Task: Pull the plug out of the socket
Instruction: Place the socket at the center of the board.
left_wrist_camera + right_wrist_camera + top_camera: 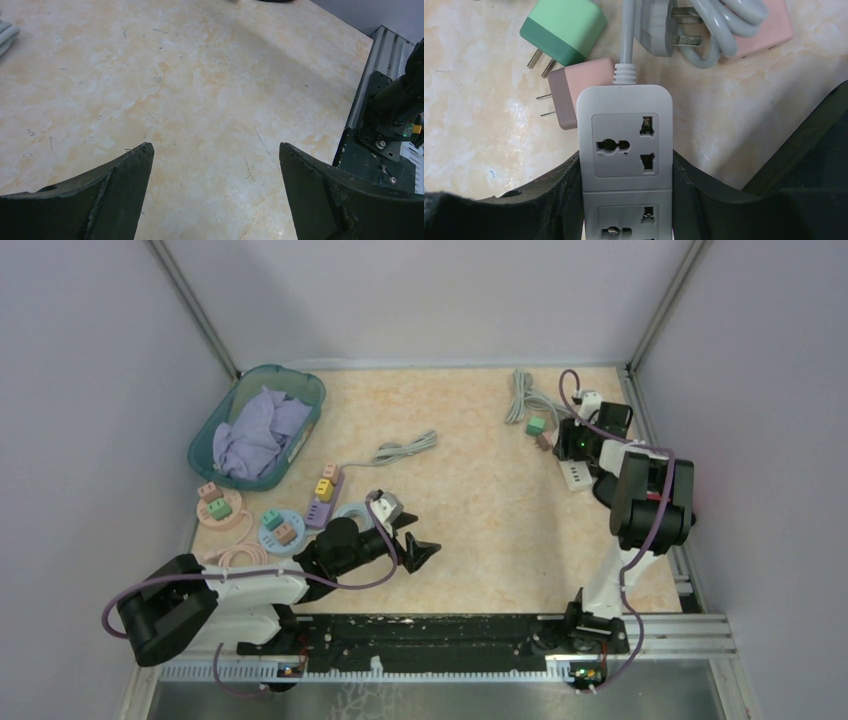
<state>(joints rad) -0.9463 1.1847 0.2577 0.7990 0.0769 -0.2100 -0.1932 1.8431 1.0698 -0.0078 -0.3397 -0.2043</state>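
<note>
Between the two dark fingers (556,195) of my right claw (625,162) sits a white power strip (624,125). The fingers press on its two long sides, so this claw is closed on it. The strip lies flat on the bench (484,135), with its sockets (631,145) facing up and its grey cord (626,35) leaving at the far end.

A pink plug (576,92) lies on the bench at the far left corner of the strip and touches it. Its two metal pins point away to the left. A green plug (566,30) lies a little further off, just beside the pink one, also with its pins bare. Both plugs are out of the sockets. Seen from above, all of this is in the far right corner of the bench.

My left claw (215,150) hangs low over a bare part of the bench, in the near left half, with its fingers spread wide open. Well apart from both claws, at the far left, a green basket (203,452) holds a purple cloth (255,430).
</note>
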